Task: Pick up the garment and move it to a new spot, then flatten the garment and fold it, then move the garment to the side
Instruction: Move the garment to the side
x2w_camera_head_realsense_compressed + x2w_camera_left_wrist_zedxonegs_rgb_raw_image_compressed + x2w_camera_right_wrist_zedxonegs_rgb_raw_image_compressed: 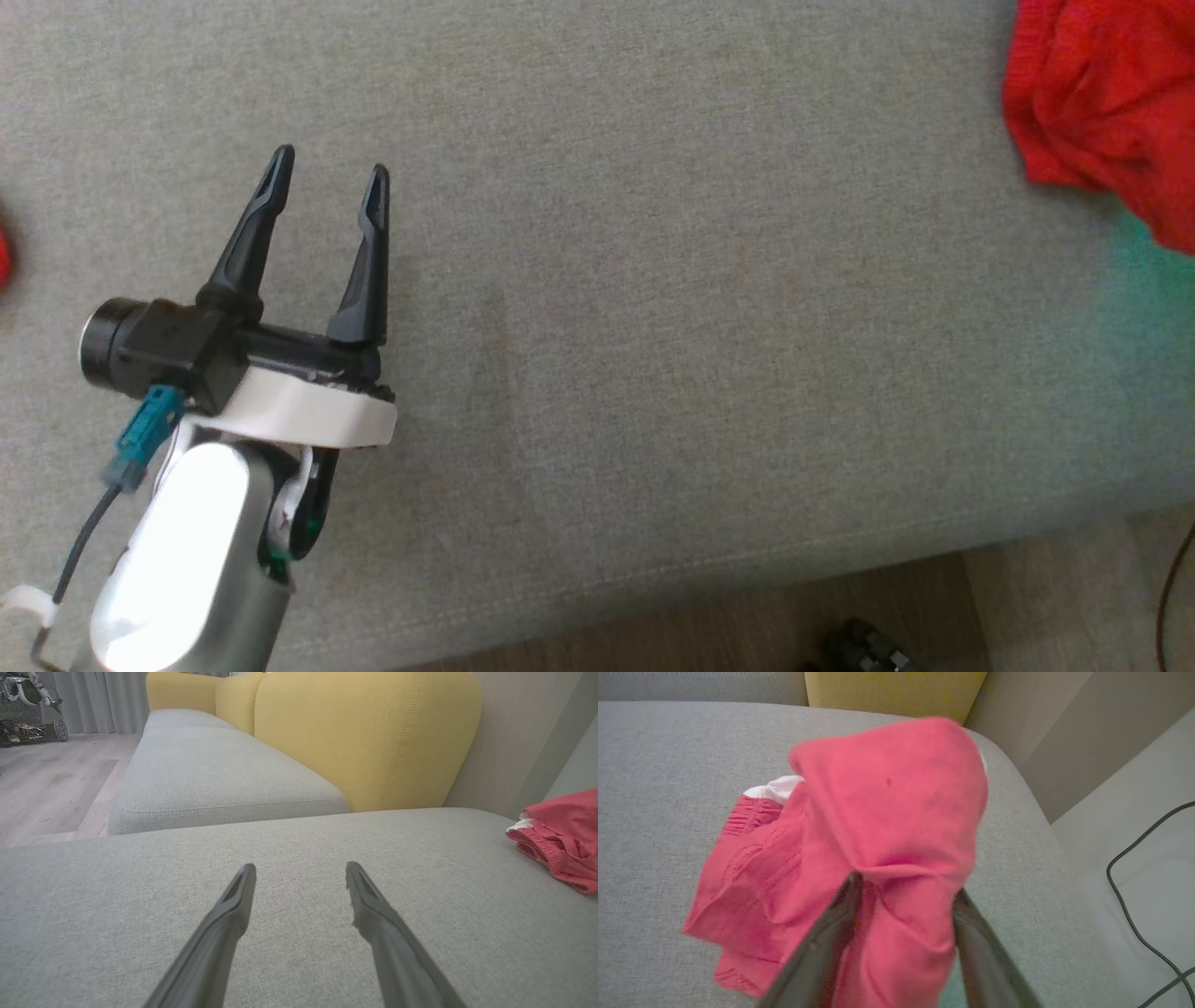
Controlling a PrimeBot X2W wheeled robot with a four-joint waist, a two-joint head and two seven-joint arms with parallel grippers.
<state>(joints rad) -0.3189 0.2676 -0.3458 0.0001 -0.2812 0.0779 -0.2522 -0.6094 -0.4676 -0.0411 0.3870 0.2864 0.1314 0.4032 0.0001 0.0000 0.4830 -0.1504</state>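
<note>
While garment [887,793] hides tips of right pincer [906,884], grip unclear | left pincer [330,166] spread over grey cushion [672,280]

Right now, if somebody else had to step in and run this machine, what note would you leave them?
Left tool: open, empty, over the bare grey cushion.
Right tool: fingers spread, the red garment bunched between them; whether it grips is unclear.
Garment: crumpled at the cushion's right end.
Done: at most the move to a new spot.
Left to do: flatten, fold, move it aside.
</note>
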